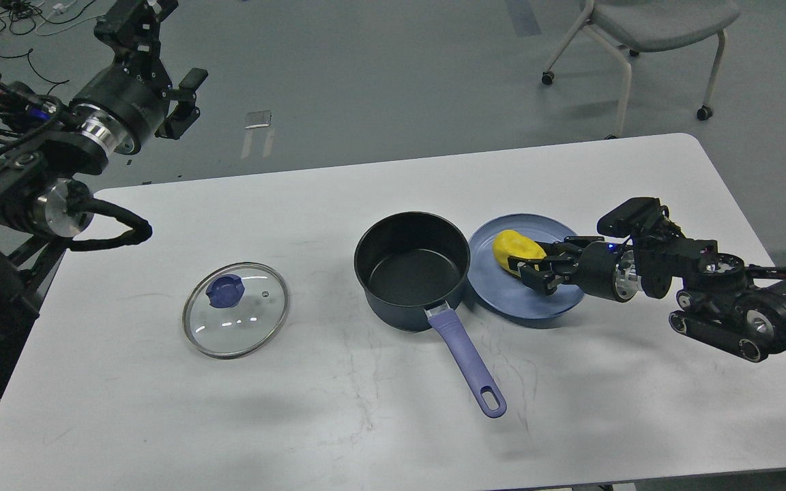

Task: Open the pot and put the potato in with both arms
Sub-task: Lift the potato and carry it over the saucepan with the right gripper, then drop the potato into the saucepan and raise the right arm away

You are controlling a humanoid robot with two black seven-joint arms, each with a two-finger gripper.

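Observation:
The black pot (412,269) stands uncovered and empty at the table's middle, its purple handle (467,363) pointing toward me. Its glass lid (243,320) with a blue knob lies flat on the table to the left. The yellow potato (510,247) lies on the blue plate (550,308) just right of the pot. My right gripper (528,269) is low over the plate, fingers nearly closed, against the potato's right side. My left gripper (185,102) is open and empty, raised beyond the table's far left edge.
The white table (366,423) has bare surface at the front and far side. A grey wheeled chair (652,27) stands on the floor behind the table's right end. Cables lie on the floor at far left.

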